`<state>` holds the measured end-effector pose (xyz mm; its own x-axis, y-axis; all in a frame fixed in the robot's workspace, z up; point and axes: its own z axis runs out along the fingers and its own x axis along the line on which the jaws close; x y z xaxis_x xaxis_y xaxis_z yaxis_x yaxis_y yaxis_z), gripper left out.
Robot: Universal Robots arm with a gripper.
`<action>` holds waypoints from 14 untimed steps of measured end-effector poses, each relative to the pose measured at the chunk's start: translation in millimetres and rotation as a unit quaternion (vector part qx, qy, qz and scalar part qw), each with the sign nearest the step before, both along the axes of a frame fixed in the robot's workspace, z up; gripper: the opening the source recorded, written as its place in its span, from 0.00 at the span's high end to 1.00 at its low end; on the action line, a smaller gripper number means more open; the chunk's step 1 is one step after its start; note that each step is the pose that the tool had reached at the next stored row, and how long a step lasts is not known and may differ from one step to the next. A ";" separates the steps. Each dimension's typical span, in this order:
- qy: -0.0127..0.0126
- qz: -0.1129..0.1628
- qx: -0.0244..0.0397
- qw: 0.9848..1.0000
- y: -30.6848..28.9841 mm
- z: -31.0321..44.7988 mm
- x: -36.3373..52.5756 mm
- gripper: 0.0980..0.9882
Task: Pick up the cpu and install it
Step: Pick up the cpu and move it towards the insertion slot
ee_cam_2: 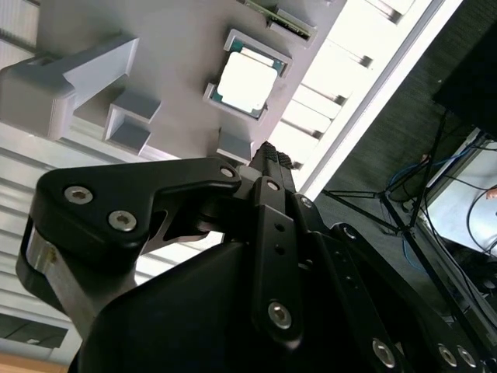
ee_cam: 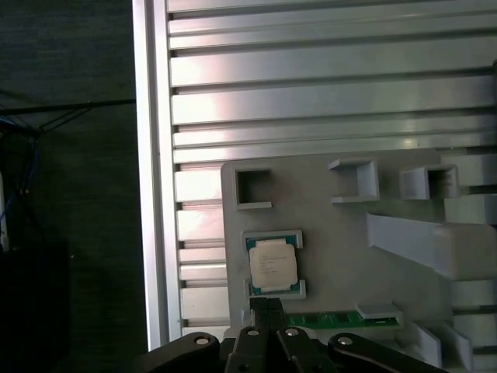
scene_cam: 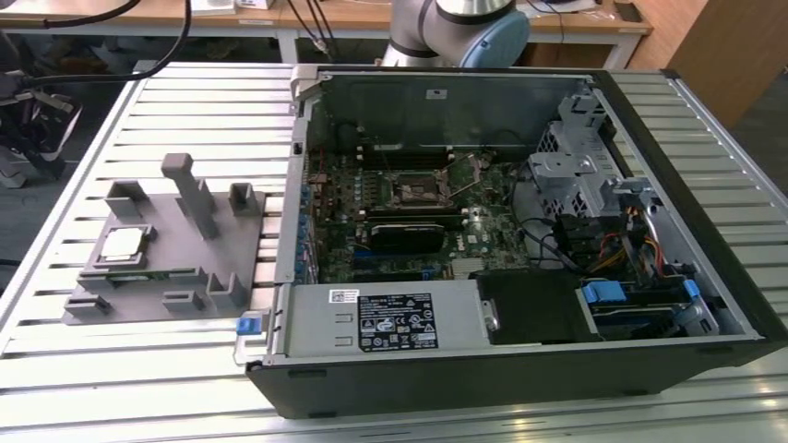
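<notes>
The cpu [scene_cam: 124, 245] [ee_cam_2: 246, 80] [ee_cam: 272, 264], a small square chip with a shiny metal top, lies flat in a shallow pocket of the grey fixture [scene_cam: 173, 249] [ee_cam: 334, 233] on the exterior view's left. In both wrist views my gripper [ee_cam: 265, 305] [ee_cam_2: 269, 149] hangs well above the fixture, close to the cpu's edge and not touching it. Its two black fingers are pressed together, shut on nothing. The motherboard's socket [scene_cam: 412, 191] sits inside the open computer case [scene_cam: 518, 369].
A thin green memory stick [scene_cam: 136, 274] [ee_cam: 334, 318] lies in a slot of the fixture beside the cpu. Upright grey posts [scene_cam: 191, 189] rise from the fixture. The slatted metal table [scene_cam: 173, 101] ends in an edge [ee_cam: 151, 194] near the fixture. The arm's base [scene_cam: 456, 28] stands behind the case.
</notes>
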<state>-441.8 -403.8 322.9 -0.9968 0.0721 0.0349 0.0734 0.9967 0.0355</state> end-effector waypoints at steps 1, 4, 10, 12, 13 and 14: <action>0.000 0.000 0.000 1.000 0.0 -0.4 0.0 0.99; 0.000 0.000 0.000 1.000 0.0 -1.7 0.0 0.99; 0.000 0.000 0.000 1.000 0.0 -4.8 0.0 0.99; 0.000 0.000 0.000 1.000 0.0 -6.0 0.0 0.99; 0.000 0.000 0.000 1.000 0.0 -7.4 0.0 0.99; 0.000 0.000 0.000 1.000 0.0 -8.0 0.0 0.99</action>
<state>-441.8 -403.8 314.9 -0.9968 0.0721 0.0349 0.0733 0.9967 0.0356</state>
